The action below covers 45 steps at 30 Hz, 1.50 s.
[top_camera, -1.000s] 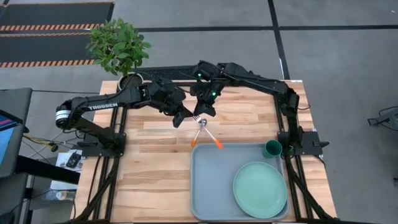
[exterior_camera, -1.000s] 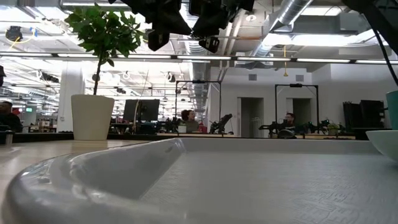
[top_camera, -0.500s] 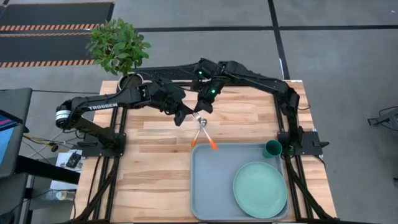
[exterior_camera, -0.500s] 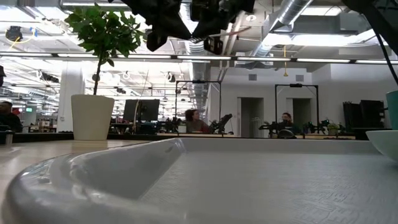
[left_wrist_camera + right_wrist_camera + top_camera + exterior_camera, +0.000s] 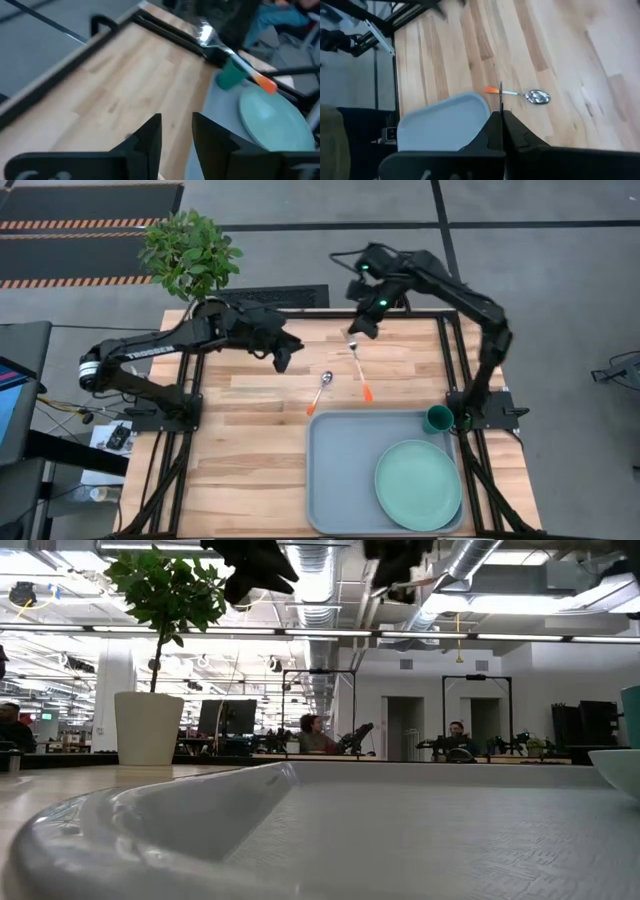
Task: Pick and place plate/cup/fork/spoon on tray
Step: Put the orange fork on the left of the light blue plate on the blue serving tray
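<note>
My right gripper (image 5: pixel 353 335) is shut on the fork (image 5: pixel 360 370) above the far middle of the table. The fork also shows in the left wrist view (image 5: pixel 240 65). The spoon (image 5: pixel 321 392) lies flat on the wood just beyond the tray's (image 5: pixel 340 480) far left corner, its bowl toward the far edge. My left gripper (image 5: pixel 283 362) hangs open and empty (image 5: pixel 176 132) left of the spoon. The plate (image 5: pixel 418 483) lies in the tray's right half. The cup (image 5: pixel 437 419) stands at the tray's far right corner. My right gripper pinches the fork between its two fingers at the silver shaft close to the tine end (image 5: pixel 352 348). The fingers come from above. The fork is lifted clear of the table and tilts, its orange handle end (image 5: pixel 368 393) lower and toward the near edge.
A leafy plant (image 5: pixel 188 252) in a white pot (image 5: pixel 148 728) stands at the table's far left corner. The tray's left half is bare. Bare wood lies left of the tray and along the far side.
My right gripper has risen and gone toward the table's far right, carrying the fork. The fork was already up in the air between my two grippers and is now clear of the left one. The spoon has stayed on the table. My left gripper has risen a little.
</note>
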### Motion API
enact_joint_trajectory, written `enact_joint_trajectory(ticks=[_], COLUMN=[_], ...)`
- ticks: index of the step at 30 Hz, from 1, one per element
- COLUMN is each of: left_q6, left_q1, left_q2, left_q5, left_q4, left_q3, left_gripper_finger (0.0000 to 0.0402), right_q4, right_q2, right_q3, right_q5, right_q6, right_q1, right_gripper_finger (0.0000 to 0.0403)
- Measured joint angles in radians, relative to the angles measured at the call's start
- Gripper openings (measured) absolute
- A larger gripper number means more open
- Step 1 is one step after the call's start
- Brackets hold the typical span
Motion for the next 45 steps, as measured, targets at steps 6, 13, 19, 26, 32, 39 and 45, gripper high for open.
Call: enact_joint_trajectory(ticks=[6, 13, 19, 26, 32, 39, 45], left_q6=[0.004, 0.0, -0.001, -0.019, -0.039, -0.041, -0.036], left_q1=[0.018, 0.023, 0.022, 0.022, 0.022, 0.022, 0.029], left_q2=[-0.07, -0.098, -0.093, -0.093, -0.093, -0.093, -0.093], left_q5=[-0.058, -0.114, -0.124, -0.15, -0.15, -0.172, -0.201], left_q4=[-0.008, 0.0, 0.001, -0.009, -0.016, -0.052, -0.055], left_q3=[0.0, 0.0, -0.003, -0.007, -0.007, -0.008, -0.008], left_gripper_finger=[0.0094, 0.0094, 0.0094, 0.0093, 0.0093, 0.0093, 0.0093], right_q4=[0.324, 1.131, 1.29, 1.472, 1.695, 1.947, 2.031], right_q2=[-0.341, -0.736, -0.771, -0.667, -0.546, -0.454, -0.348], right_q3=[-0.508, -1.217, -1.458, -1.518, -1.585, -1.686, -1.662], right_q5=[0.001, 0.135, 0.375, 0.439, 0.464, 0.529, 0.531], right_q6=[0.215, 0.591, 0.692, 0.683, 0.74, 0.828, 0.846], right_q1=[0.012, 0.251, 0.456, 0.58, 0.671, 0.76, 0.788], right_gripper_finger=[0.0001, 0.0001, 0.0, 0.0, 0.0, 0.0, 0.0])
